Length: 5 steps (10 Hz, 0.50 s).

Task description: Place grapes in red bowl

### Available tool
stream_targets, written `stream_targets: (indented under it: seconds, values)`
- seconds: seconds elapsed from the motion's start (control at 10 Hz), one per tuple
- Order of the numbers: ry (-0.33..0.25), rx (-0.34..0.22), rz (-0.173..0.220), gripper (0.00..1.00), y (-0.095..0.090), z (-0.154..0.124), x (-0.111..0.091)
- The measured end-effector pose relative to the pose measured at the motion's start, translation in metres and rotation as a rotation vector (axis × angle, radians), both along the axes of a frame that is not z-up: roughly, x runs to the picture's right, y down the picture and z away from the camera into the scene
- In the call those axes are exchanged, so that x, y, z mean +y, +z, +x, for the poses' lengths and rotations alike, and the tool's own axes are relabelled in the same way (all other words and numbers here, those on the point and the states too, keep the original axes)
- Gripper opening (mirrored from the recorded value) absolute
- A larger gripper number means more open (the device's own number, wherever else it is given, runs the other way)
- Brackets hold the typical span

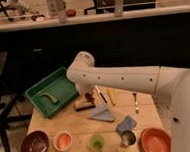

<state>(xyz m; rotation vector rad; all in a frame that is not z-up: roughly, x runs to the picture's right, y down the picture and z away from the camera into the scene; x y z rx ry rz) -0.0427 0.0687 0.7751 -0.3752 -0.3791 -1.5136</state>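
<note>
My white arm reaches in from the lower right to a bend near the green tray. The gripper [86,93] hangs down from that bend, over the back middle of the wooden table. Right under it is a small dark reddish lump that looks like the grapes [89,97]. The lump is just above a flat tan block [84,106]. I cannot tell whether the gripper touches the lump. The red bowl [155,141] is wide, shallow and orange-red. It sits at the table's front right corner, far from the gripper and partly cut off by my arm.
A green tray [50,89] holding a green piece lies at the back left. Along the front stand a maroon bowl [34,144], a small pale bowl [63,141], a green cup [97,142] and a metal cup [127,137]. A grey cloth [102,114], a blue sponge [125,123] and cutlery [110,96] lie mid-table.
</note>
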Motion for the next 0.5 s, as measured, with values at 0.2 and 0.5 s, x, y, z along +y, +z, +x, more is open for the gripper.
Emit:
stream_targets:
  seconds: [0.2, 0.5]
  values:
    - [0.003, 0.003, 0.000, 0.00, 0.0001, 0.0023, -0.0002]
    - [0.000, 0.000, 0.000, 0.00, 0.0000, 0.0000, 0.0001]
